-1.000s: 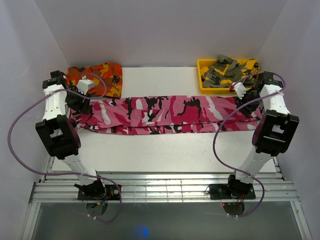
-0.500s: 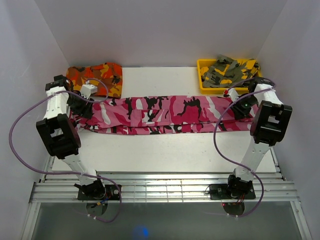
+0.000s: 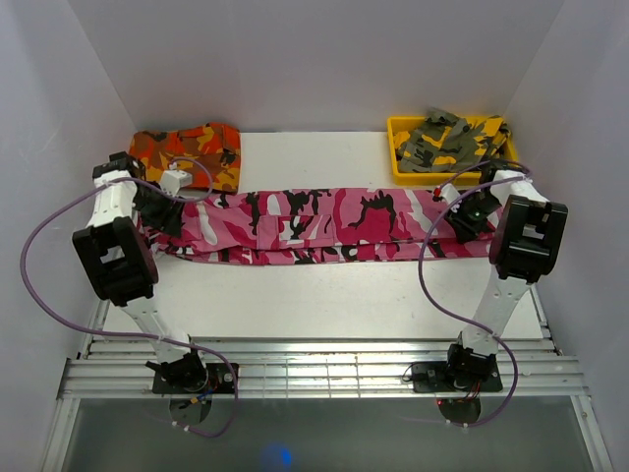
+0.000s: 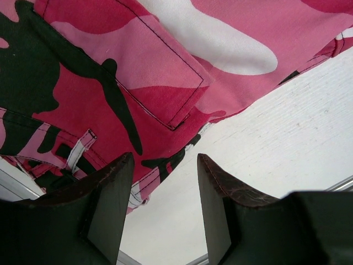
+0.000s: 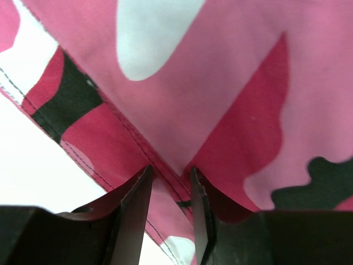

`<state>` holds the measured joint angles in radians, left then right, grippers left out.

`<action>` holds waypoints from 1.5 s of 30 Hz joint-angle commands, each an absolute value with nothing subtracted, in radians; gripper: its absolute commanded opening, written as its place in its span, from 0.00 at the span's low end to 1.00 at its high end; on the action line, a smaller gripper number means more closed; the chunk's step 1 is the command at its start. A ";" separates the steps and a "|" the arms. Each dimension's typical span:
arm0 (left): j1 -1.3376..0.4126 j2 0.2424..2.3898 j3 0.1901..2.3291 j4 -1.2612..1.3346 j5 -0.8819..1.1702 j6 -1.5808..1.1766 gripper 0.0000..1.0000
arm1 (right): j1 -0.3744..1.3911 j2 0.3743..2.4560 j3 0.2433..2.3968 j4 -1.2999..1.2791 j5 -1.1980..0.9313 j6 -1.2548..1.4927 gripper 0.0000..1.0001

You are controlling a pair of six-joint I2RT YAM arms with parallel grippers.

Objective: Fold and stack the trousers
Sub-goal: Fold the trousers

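Trousers (image 3: 324, 224): pink, magenta, white and black camouflage; stretched lengthwise across worktop (image 3: 324, 295), layers doubled. Left end effector (image 4: 164, 165): jaws apart, empty, above waist edge. Right end effector (image 5: 171, 174): jaws narrowly parted at seam; grip indeterminate.

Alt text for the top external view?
Pink camo trousers lie stretched sideways across a white table, the left gripper at their left end and the right gripper at their right end. Orange camo trousers sit back left; a yellow bin of olive camo clothes sits back right.
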<state>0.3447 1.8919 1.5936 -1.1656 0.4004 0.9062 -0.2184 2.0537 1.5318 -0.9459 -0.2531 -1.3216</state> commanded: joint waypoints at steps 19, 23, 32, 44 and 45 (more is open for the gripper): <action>0.417 1.729 1.404 -1.005 0.402 1.188 0.55 | -0.215 2.000 1.626 -0.974 -0.221 -1.519 0.08; 0.414 1.642 1.223 -0.884 0.419 1.427 0.56 | -0.212 2.002 1.692 -1.020 -0.221 -1.499 0.08; 0.408 1.698 1.155 -0.755 0.399 1.583 0.59 | -0.212 1.976 1.724 -1.055 -0.222 -1.493 0.08; 0.474 1.700 1.308 -0.727 0.489 1.390 0.00 | -0.212 1.934 1.821 -1.097 -0.198 -1.502 0.08; 0.485 1.695 1.324 -0.727 0.508 1.375 0.00 | -0.213 1.927 1.831 -1.107 -0.198 -1.506 0.08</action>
